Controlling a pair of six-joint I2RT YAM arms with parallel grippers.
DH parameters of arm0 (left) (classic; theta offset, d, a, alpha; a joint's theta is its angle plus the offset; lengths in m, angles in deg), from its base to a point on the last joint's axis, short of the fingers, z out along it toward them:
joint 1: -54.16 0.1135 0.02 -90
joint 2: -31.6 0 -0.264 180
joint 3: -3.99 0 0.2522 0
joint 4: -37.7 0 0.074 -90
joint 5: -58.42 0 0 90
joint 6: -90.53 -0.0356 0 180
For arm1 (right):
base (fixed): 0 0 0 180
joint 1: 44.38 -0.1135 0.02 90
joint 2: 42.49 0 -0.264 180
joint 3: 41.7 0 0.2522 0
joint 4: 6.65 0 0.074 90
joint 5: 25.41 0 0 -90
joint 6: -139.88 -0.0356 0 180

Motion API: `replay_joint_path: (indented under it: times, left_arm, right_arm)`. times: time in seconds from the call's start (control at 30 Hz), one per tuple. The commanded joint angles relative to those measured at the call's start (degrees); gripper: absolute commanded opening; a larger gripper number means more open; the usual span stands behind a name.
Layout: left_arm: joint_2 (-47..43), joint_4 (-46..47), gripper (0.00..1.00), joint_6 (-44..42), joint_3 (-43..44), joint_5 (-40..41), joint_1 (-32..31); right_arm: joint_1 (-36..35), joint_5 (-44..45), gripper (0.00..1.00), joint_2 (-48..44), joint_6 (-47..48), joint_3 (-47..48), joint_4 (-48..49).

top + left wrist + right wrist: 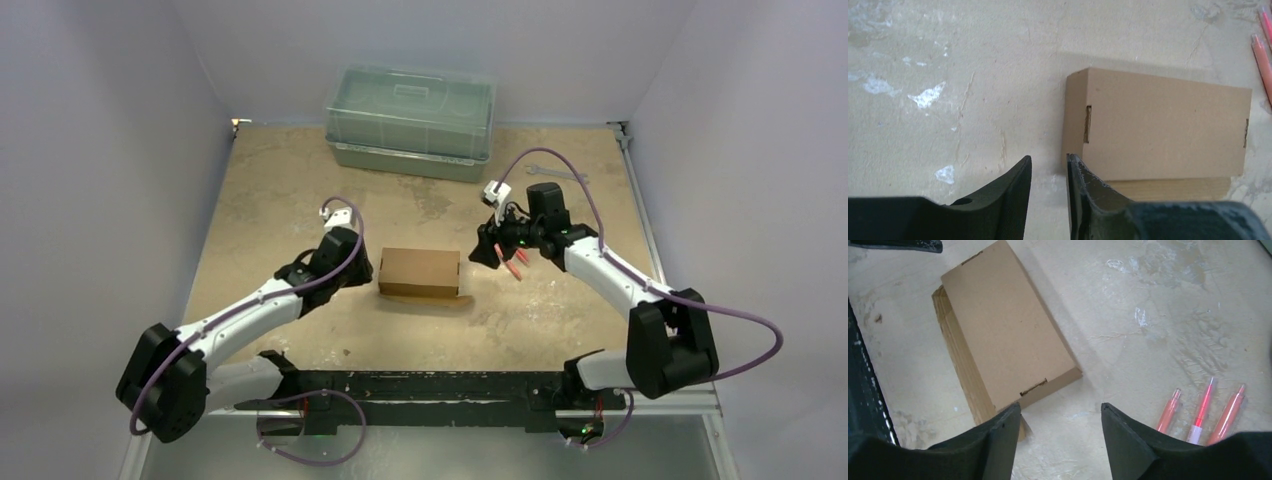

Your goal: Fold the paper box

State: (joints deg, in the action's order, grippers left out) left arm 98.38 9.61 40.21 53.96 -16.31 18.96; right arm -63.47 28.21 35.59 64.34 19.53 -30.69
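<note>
Paper box [420, 271]: lies at bench [270, 200] centre as a closed rectangular carton, long axis running 9 to 3 o'clock.
End tabs: seated in their slots at both short ends.
Cardboard strip [1168, 189]: projects along the box's 6 o'clock edge; loose flap or side wall cannot be determined.
Left claw [1048, 159]: just beside the box's 9 o'clock end, fingers narrowly parted, nothing between them.
Right claw [1060, 410]: off the 3 o'clock end, fingers wide apart, empty.
Pens [1203, 410]: three, on the bench near the right claw.
Plastic container [412, 120]: lidded, at 12 o'clock, well apart.
Progress: folding judged essentially complete; only the strip may need tucking.
</note>
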Motion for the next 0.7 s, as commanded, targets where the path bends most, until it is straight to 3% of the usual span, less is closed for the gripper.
replay_joint_path:
  times: [0.0,0.1,0.17,0.33,0.5,0.67]
  left_arm:
    - [-6.93,-1.50,0.36,2.57,-4.13,-4.60,0.38]
    - [-12.29,1.25,0.53,5.05,-7.51,-8.71,0.31]
    - [-14.21,4.61,0.63,5.83,-9.92,-11.42,0.31]
    - [-11.94,11.09,0.77,4.68,-9.94,-14.06,0.79]
    - [-2.36,11.50,0.79,1.34,-5.75,-12.12,2.03]
    - [4.83,12.87,0.64,-0.85,-3.42,-11.54,2.57]
  right_arm:
    - [0.67,-10.12,0.68,-1.32,11.05,3.02,-5.37]
    - [0.69,-14.15,0.77,0.30,11.35,4.47,-4.86]
    - [0.65,-16.58,0.77,3.39,8.66,6.50,-3.80]
    - [0.66,-17.46,0.75,11.06,2.06,10.63,-1.98]
    - [0.67,-13.80,0.81,13.59,1.47,11.19,-0.45]
    - [0.64,-13.11,0.84,14.57,1.26,11.34,-0.45]
